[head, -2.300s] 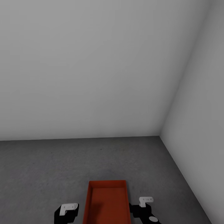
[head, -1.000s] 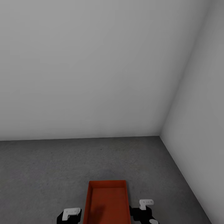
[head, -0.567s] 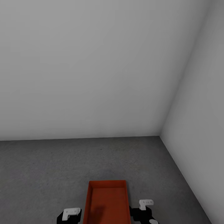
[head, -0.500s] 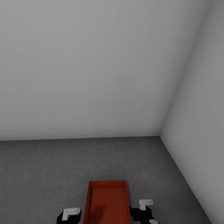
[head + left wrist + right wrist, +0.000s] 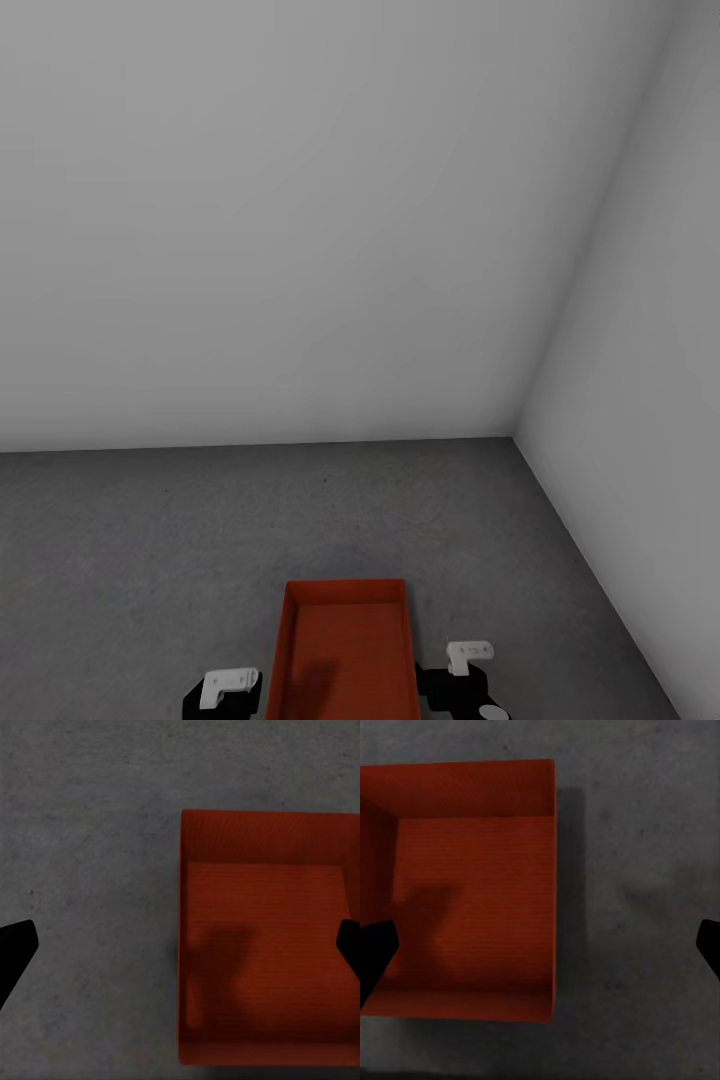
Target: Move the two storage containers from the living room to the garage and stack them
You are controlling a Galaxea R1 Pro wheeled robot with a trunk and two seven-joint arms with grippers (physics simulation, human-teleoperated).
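I am in the garage corner, pale walls [image 5: 300,220] ahead. One container [image 5: 345,650] sits on the floor [image 5: 150,540], close before me. My left end effector [image 5: 180,945] and right end effector [image 5: 540,945] flank it, both spread wide, holding nothing. I judge the first placing done; next I must fetch the other container.

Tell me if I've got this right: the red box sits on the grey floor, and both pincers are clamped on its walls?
Not quite. The red box does sit on the grey floor, but both wrist views show the left pincer and right pincer spread wide open, each straddling a wall without gripping it.
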